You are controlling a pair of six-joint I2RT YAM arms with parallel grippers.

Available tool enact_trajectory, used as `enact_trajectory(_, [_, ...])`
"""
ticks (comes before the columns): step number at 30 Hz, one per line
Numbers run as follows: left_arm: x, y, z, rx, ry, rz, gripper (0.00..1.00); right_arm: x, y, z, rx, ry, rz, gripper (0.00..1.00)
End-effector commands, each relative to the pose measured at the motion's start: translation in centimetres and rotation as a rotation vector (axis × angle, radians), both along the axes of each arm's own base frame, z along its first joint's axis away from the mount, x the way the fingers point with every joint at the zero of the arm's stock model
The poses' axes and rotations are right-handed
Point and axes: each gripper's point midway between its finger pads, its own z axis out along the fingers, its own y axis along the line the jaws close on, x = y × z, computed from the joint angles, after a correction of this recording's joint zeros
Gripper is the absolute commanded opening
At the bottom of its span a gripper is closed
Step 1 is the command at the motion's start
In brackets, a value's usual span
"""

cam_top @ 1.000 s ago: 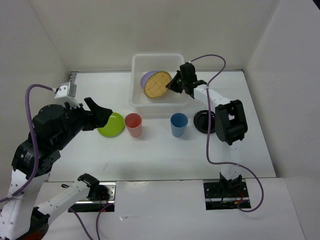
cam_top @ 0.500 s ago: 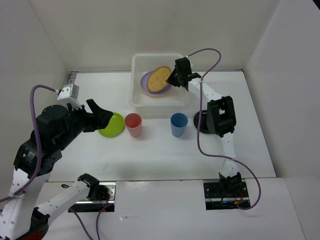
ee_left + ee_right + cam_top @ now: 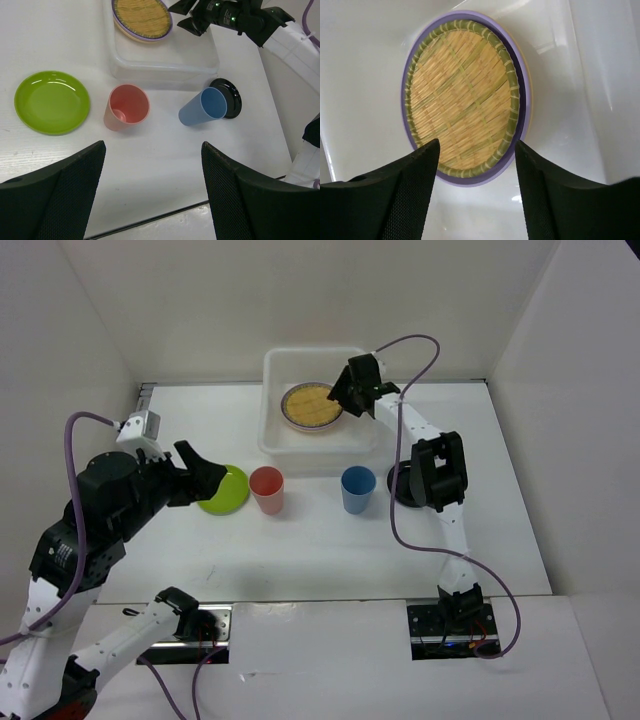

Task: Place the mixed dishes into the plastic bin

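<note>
The woven tan plate [image 3: 310, 405] [image 3: 462, 95] lies flat on the lilac plate [image 3: 470, 179] inside the plastic bin [image 3: 272, 410] [image 3: 165, 65]. My right gripper [image 3: 340, 400] [image 3: 476, 145] hovers open over the plates' right edge, holding nothing. On the table in front of the bin stand the lime green plate [image 3: 224, 490] [image 3: 52, 102], the red cup [image 3: 267, 489] [image 3: 127, 106] and the blue cup [image 3: 358, 488] [image 3: 204, 106]. The black plate [image 3: 405, 483] [image 3: 230, 95] is partly hidden behind the right arm. My left gripper [image 3: 205, 475] [image 3: 153, 146] hangs open and empty above the table, left of the green plate.
White walls enclose the table at the back and on both sides. The right arm's elbow [image 3: 440, 470] hangs over the black plate. A purple cable [image 3: 410, 345] loops above the bin's right corner.
The right gripper tipped the woven plate down flat onto the lilac plate in the bin, then opened and let it go. The left arm barely moved.
</note>
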Motion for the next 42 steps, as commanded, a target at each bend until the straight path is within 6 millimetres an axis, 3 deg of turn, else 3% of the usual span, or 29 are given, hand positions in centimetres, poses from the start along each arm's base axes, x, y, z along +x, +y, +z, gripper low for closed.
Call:
enact_trajectory(1, [0.1, -0.1, 0.3, -0.015, -0.018, -0.004, 0.84, 1.2, -0.5, 2.2, -0.022, -0.053, -0.010, 0.68])
enact_trajectory(2, [0.1, -0.1, 0.3, -0.015, -0.018, -0.004, 0.84, 1.0, -0.6, 2.0, -0.032, -0.045, -0.004, 0.78])
enact_trajectory(4, [0.1, -0.2, -0.1, -0.019, -0.006, -0.001, 0.84, 0.9, -0.2, 2.7, -0.045, -0.059, 0.003, 0.87])
enact_trajectory(6, [0.4, 0.3, -1.8, -0.013, 0.030, 0.039, 0.85, 0.5, 0.0, 4.4, -0.062, -0.077, 0.003, 0.96])
enact_trajectory(10, [1.2, 1.1, -5.2, -0.004, 0.110, 0.130, 0.85, -1.1, -0.2, 11.4, -0.098, -0.179, -0.008, 0.99])
enact_trajectory(11, [1.5, 1.1, -7.1, 0.010, 0.148, 0.144, 0.85, -2.6, -0.3, 15.2, -0.092, -0.223, 0.006, 0.99])
enact_trajectory(12, [2.0, 0.8, -8.3, 0.012, 0.172, 0.149, 0.85, -3.4, -0.7, 17.0, -0.095, -0.252, 0.012, 0.99])
enact_trajectory(13, [2.5, 0.6, -9.8, -0.001, 0.206, 0.176, 0.85, -5.5, -1.5, 20.6, -0.085, -0.296, 0.023, 0.99])
enact_trajectory(14, [2.6, 0.3, -13.0, 0.014, 0.273, 0.176, 0.85, -6.6, -2.0, 22.1, -0.089, -0.320, 0.029, 0.99])
enact_trajectory(15, [3.4, 0.2, -13.9, -0.017, 0.280, 0.195, 0.85, -7.7, -2.2, 23.7, -0.082, -0.344, 0.045, 0.99])
enact_trajectory(16, [3.7, -0.3, -15.2, -0.052, 0.311, 0.199, 0.85, -9.1, -2.5, 23.3, -0.093, -0.326, 0.072, 0.99])
enact_trajectory(17, [4.0, -1.2, -17.2, -0.087, 0.347, 0.171, 0.85, -11.2, -3.4, 26.4, -0.074, -0.374, 0.067, 0.99])
enact_trajectory(18, [4.4, -0.8, -18.0, -0.119, 0.358, 0.194, 0.85, -12.4, -3.8, 27.3, -0.075, -0.391, 0.079, 0.99])
enact_trajectory(19, [4.5, -0.8, -18.1, -0.164, 0.360, 0.207, 0.85, -13.5, -4.2, 26.5, -0.083, -0.370, 0.081, 0.99])
enact_trajectory(20, [4.9, -0.7, -18.1, -0.195, 0.345, 0.220, 0.85, -15.6, -5.2, 29.4, -0.066, -0.437, 0.078, 0.99])
enact_trajectory(21, [5.0, 0.4, -18.6, -0.215, 0.340, 0.266, 0.84, -16.7, -5.6, 29.7, -0.064, -0.443, 0.077, 0.99])
enact_trajectory(22, [5.2, 0.7, -18.5, -0.245, 0.337, 0.287, 0.84, -17.4, -6.0, 28.6, -0.070, -0.426, 0.079, 0.99])
enact_trajectory(23, [5.5, 1.1, -18.5, -0.266, 0.332, 0.302, 0.84, -19.0, -7.1, 30.2, -0.059, -0.463, 0.064, 0.99])
enact_trajectory(24, [5.6, 1.5, -18.5, -0.288, 0.324, 0.316, 0.84, -19.5, -7.4, 29.1, -0.065, -0.447, 0.066, 0.99])
enact_trajectory(25, [5.9, 2.6, -19.3, -0.311, 0.337, 0.361, 0.84, -19.9, -7.9, 29.2, -0.056, -0.453, 0.050, 0.99])
enact_trajectory(26, [6.2, 2.3, -19.3, -0.358, 0.336, 0.350, 0.84, -20.7, -8.6, 29.7, -0.047, -0.465, 0.050, 0.99])
enact_trajectory(28, [6.7, 3.6, -20.5, -0.410, 0.357, 0.395, 0.84, -21.0, -9.0, 28.6, -0.023, -0.452, 0.049, 0.99])
enact_trajectory(30, [7.0, 3.4, -22.6, -0.489, 0.394, 0.383, 0.82, -21.5, -9.4, 28.1, -0.012, -0.453, 0.062, 0.99])
enact_trajectory(32, [7.9, 4.1, -22.8, -0.585, 0.364, 0.404, 0.79, -21.7, -9.2, 27.7, 0.004, -0.449, 0.069, 0.99])
enact_trajectory(33, [7.5, 3.9, -24.3, -0.613, 0.390, 0.405, 0.79, -21.8, -8.9, 27.1, 0.006, -0.435, 0.083, 0.99])
enact_trajectory(38, [8.5, 5.9, -23.5, -0.637, 0.306, 0.464, 0.79, -21.8, -8.6, 27.4, 0.023, -0.442, 0.091, 0.99])
enact_trajectory(42, [8.7, 6.7, -26.0, -0.632, 0.383, 0.494, 0.80, -21.7, -8.7, 27.2, 0.029, -0.441, 0.098, 0.99])
